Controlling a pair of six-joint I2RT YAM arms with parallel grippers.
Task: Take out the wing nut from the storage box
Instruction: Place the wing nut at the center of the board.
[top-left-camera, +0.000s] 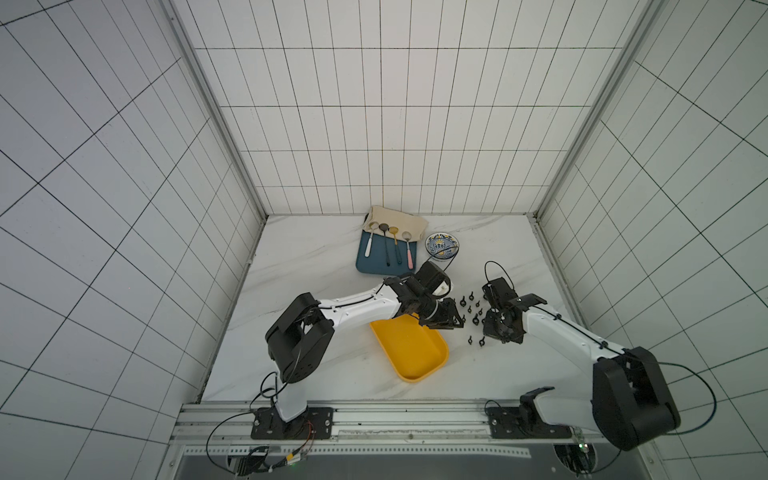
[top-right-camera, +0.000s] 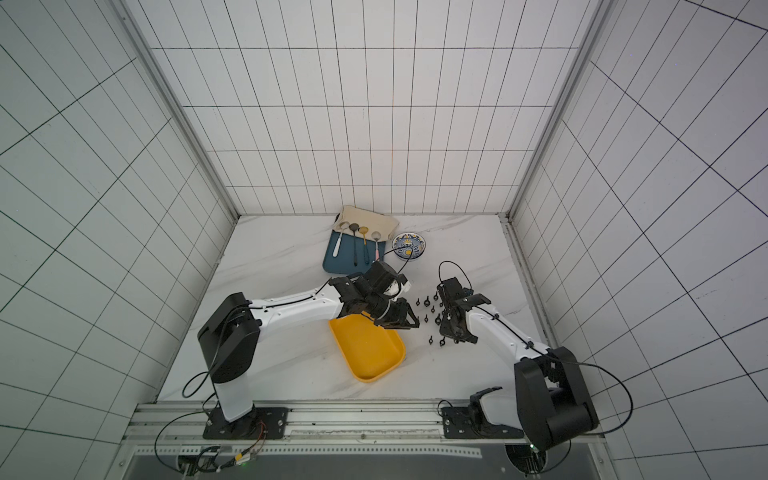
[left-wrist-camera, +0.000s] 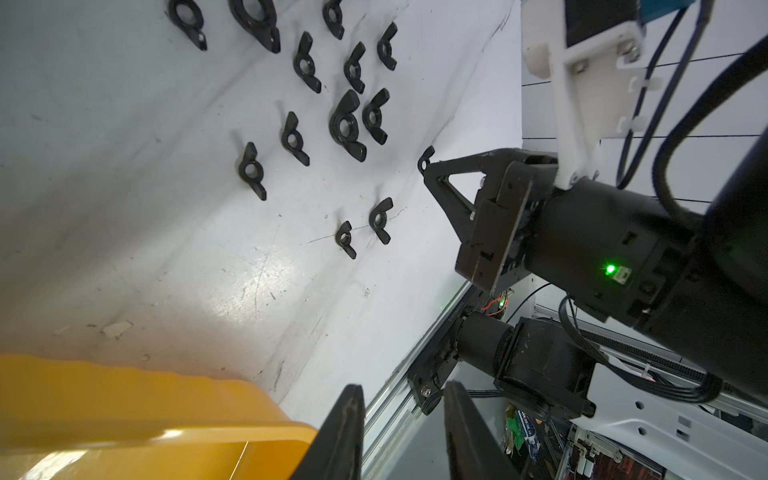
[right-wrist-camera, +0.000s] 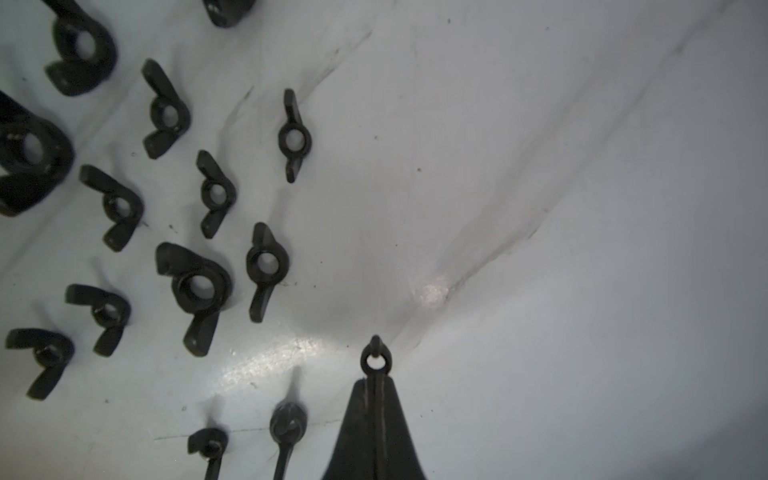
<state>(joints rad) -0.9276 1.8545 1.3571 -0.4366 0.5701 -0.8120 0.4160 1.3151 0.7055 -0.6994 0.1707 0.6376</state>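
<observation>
The yellow storage box (top-left-camera: 409, 353) lies at the middle of the table in both top views; no nut shows in the part of its inside that I can see. My left gripper (top-left-camera: 457, 322) hovers over its far right corner. In the left wrist view this left gripper (left-wrist-camera: 404, 386) is open with nothing between the fingers, the storage box (left-wrist-camera: 145, 419) just beside one finger. My right gripper (right-wrist-camera: 376, 380) is shut on a small black wing nut (right-wrist-camera: 376, 359) above the bare table. Several more wing nuts (top-left-camera: 471, 309) lie spread on the table between the two grippers.
A dark-blue tray (top-left-camera: 365, 264) with several spoons and a beige cloth (top-left-camera: 395, 220) sits at the back. A patterned bowl (top-left-camera: 441, 245) stands to its right. The metal rail (top-left-camera: 374, 411) runs along the table's front edge.
</observation>
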